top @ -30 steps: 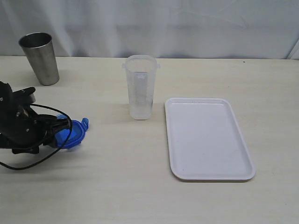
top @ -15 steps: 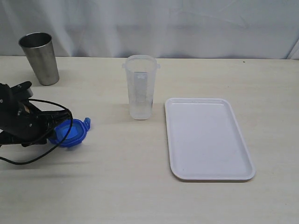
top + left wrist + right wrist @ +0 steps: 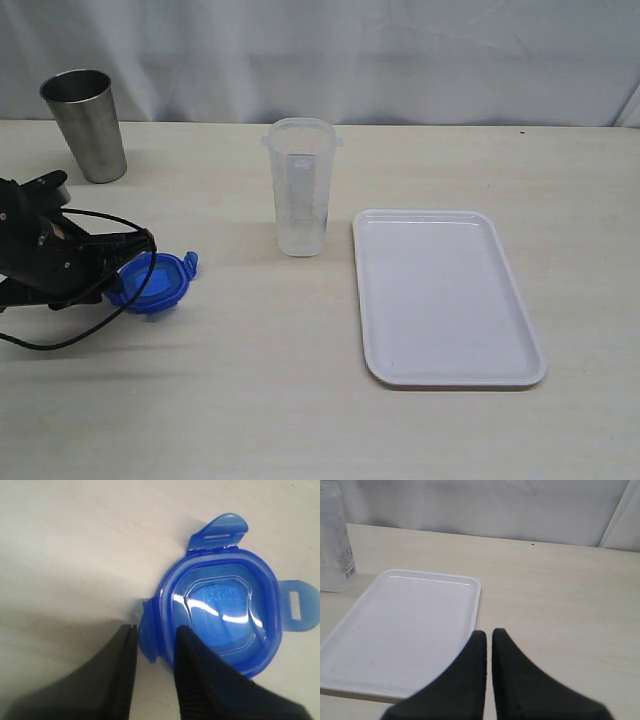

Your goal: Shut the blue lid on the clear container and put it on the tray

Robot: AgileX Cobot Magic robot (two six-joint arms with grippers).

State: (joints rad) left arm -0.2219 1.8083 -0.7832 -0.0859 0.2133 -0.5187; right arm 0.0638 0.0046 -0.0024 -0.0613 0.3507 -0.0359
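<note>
The blue lid [image 3: 152,281] [image 3: 225,607] sits low at the table's left, about level. My left gripper [image 3: 122,262] [image 3: 156,630] is shut on its near rim, one finger inside the rim and the other outside a flap. The clear container [image 3: 300,190] [image 3: 332,540] stands upright and open in the middle. Right beside it lies the white tray [image 3: 445,300] [image 3: 405,625], with nothing on it. My right gripper [image 3: 488,632] is shut on nothing, held up clear of the tray; it does not show in the exterior view.
A grey steel cup [image 3: 87,122] stands at the back left, behind the left arm. A black cable [image 3: 70,335] loops from the left arm onto the table. A white curtain closes off the back.
The left jaws have closed in on the lid's rim. The lid has gone from tilted to about level and shifted a little right. The right gripper has not moved.
</note>
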